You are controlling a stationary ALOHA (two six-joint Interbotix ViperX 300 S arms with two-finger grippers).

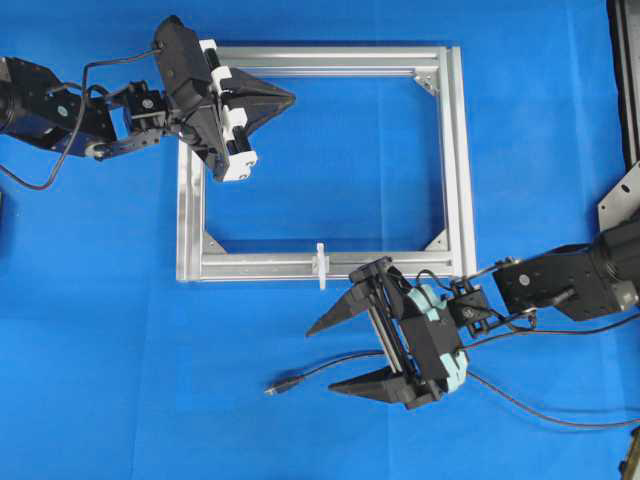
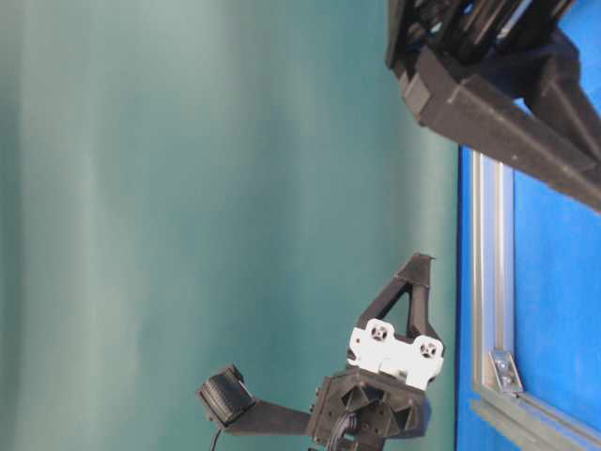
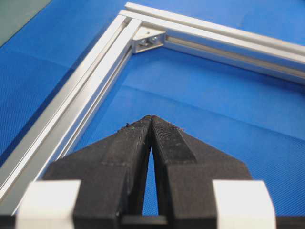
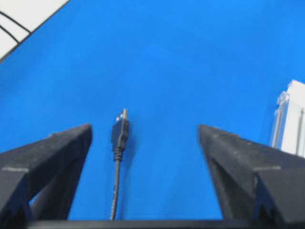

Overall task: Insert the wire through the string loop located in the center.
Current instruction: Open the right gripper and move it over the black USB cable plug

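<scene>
Black, thin and flexible, the wire (image 1: 400,365) lies loose on the blue table cover (image 1: 120,350), ending in a small dark plug tip (image 1: 273,388) with a short metallic nose; in the right wrist view the plug (image 4: 120,131) sits flat between the two spread fingers, nearer the left-hand one and touching neither, with ribbed strain relief behind it and the cable running back under the gripper. Right gripper (image 1: 334,355) is released, jaws wide apart, nothing held; the wire passes between its fingers in the overhead view, tip just beyond the lower finger, and trails off behind the gripper toward the right edge. String loop (image 1: 321,265) is tiny, white, thin, standing upright across the near rail of the silver aluminium frame (image 1: 455,160), roughly at that rail's middle; it is close above the right gripper's upper fingertip and apart from it, and apart from the wire. A blurred white upright piece at the right edge of the right wrist view, beyond the right-hand finger, cannot be identified. Left gripper (image 1: 290,97) is clenched, black fingers (image 3: 167,143) pressed tip to tip with nothing between them, hovering just inside the frame's far left corner; the corner bracket (image 3: 148,40) is ahead of its tips, rails on either side. It is well apart from both wire and loop.
</scene>
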